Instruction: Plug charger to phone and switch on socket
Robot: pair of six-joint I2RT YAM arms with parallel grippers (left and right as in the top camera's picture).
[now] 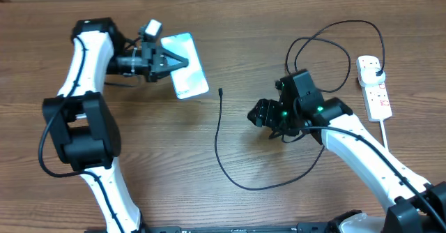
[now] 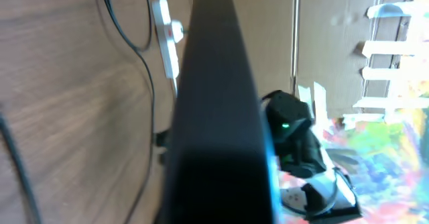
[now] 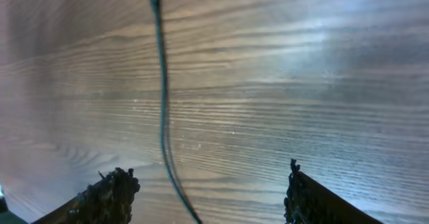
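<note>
Above the wooden worktop (image 1: 265, 17), towards its left side, the phone (image 1: 191, 79) is seen as a slim rectangle with a pale blue screen, turned at a slant; the small writing on it cannot be read. It is gripped at its upper left edge by the left pincer (image 1: 180, 60), whose fingers are closed on it. In the left wrist view the phone (image 2: 218, 117) is presented edge-on as a dark, blurred band running up the middle. It is lifted clear of the worktop. The charger (image 1: 217, 132) is laid out as a long thin black cable. Its small tip lies free just right of the phone, apart from it, and the cable is carried down, round in a wide curve and up through loops to its black end, seated in the upper part of the socket (image 1: 377, 93). The socket is a white oblong strip with red marks near the right edge, and a thick white cord (image 1: 384, 132) trails from its lower end. The right pincer (image 1: 259, 114) is held open to the right of the cable. In the right wrist view its fingertips (image 3: 107, 194) are spread wide, and the charger (image 3: 161, 103) is seen between them, lying on the wood
</note>
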